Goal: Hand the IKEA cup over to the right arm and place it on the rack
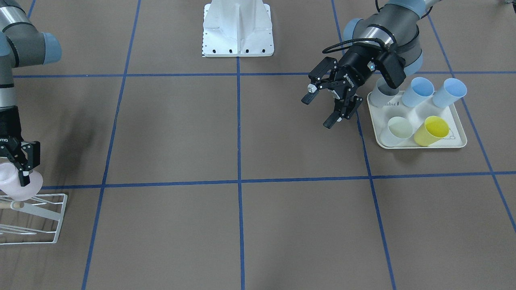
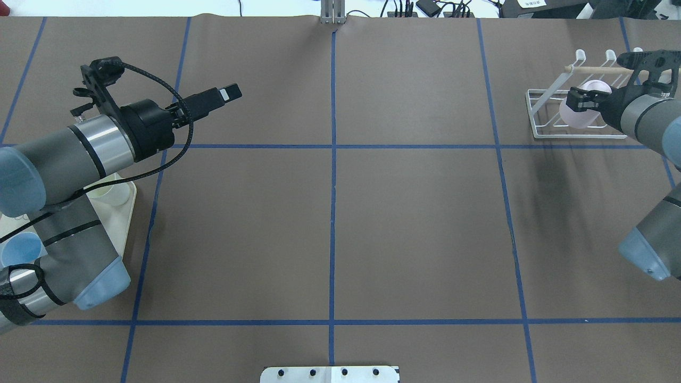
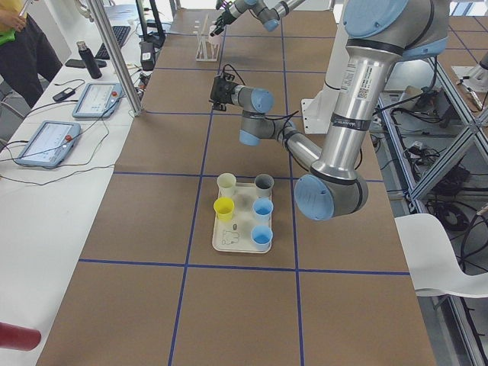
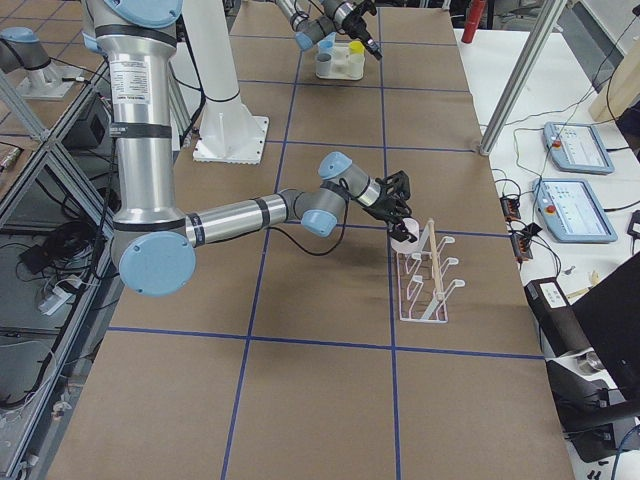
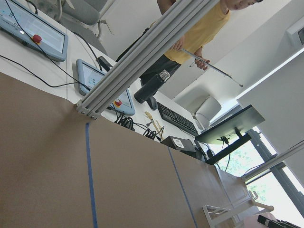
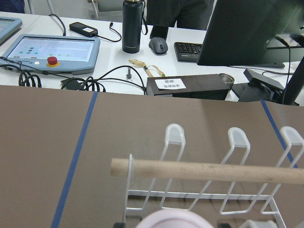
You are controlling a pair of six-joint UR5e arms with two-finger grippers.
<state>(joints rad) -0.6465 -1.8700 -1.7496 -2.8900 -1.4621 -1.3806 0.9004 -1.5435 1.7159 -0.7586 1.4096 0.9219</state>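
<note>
Pink cup clamped in right tool at one rack; left tool gapes beside five cups.

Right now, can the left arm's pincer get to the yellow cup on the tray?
Probably yes. The left pincer is open and hangs just beside the tray. The yellow cup has open space above it, though a pale cup stands right next to it.
</note>
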